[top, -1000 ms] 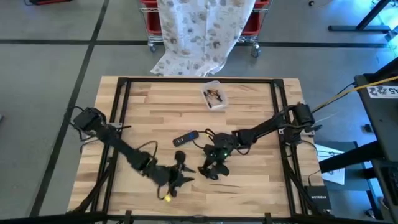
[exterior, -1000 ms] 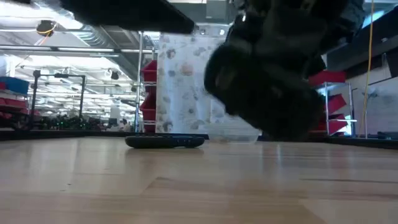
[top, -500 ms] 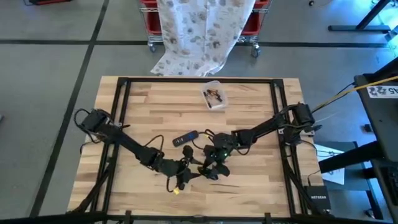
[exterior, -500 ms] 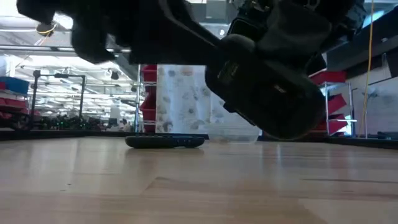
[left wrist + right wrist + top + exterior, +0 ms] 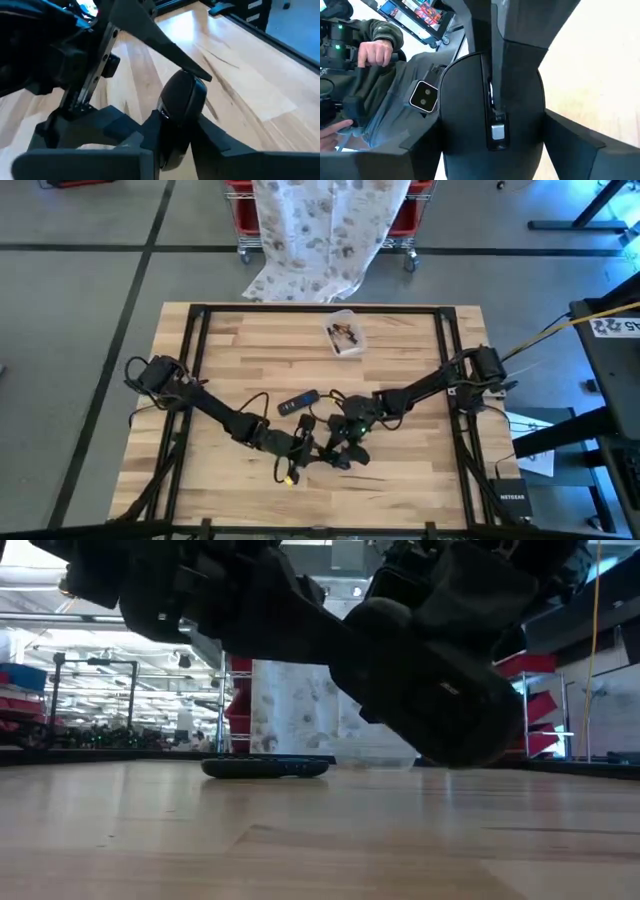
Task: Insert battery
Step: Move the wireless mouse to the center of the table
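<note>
Two dark grippers meet low at the wooden table's (image 5: pixel 240 350) six o'clock area. The right gripper (image 5: pixel 492 75) clamps a rounded black computer mouse (image 5: pixel 490 120); the left gripper (image 5: pixel 303 442), at its nine o'clock, grips the same mouse (image 5: pixel 180 107). A slim black remote (image 5: pixel 298 402) lies near, toward eleven o'clock.

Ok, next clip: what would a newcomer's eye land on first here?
Probably the two dark arms meeting over the table's front middle, where the right gripper is shut on a black computer mouse and the left gripper comes close beside it. After that, the small black remote just behind them and the clear plastic tub near the far edge.
</note>
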Controlling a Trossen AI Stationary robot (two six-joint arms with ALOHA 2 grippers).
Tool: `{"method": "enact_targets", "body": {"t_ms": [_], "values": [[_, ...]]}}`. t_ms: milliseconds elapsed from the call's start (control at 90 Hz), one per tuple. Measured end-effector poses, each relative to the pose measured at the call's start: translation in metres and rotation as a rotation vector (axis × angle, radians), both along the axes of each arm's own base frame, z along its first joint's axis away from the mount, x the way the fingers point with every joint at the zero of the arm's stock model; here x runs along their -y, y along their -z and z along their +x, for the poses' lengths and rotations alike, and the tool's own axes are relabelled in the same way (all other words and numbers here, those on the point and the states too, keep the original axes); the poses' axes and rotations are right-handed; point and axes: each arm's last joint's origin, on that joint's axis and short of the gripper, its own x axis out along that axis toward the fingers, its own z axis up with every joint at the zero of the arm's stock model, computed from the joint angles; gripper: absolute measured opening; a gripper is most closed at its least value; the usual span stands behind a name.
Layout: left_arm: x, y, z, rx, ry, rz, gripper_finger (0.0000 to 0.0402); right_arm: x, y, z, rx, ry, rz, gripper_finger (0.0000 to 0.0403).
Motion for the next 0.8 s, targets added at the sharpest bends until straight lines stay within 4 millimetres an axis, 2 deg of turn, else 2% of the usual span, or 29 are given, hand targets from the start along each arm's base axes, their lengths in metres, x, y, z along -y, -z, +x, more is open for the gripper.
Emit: {"method": "enact_targets", "body": {"t_ms": [89,178,389,533,800], "values": [[-0.002,0.003,-0.001,-0.044,-0.064,-0.112,0.0052,0.007,-0.003,-0.003,-0.046,0.06,-0.062,0.0339],[-0.006,0.008,-0.002,-0.099,-0.191,-0.26,0.0052,0.013,-0.012,-0.013,-0.089,0.151,-0.198,0.0366],[-0.028,0.021,-0.004,-0.245,-0.457,-0.526,0.0047,0.023,-0.053,-0.047,-0.148,0.433,-0.531,0.038],[-0.042,0.023,-0.002,-0.247,-0.564,-0.568,0.0074,0.007,-0.072,-0.063,-0.093,0.499,-0.588,0.0381],[-0.048,0.01,-0.004,-0.267,-0.537,-0.599,0.0127,-0.042,-0.072,-0.082,-0.017,0.534,-0.678,0.0382]]}}
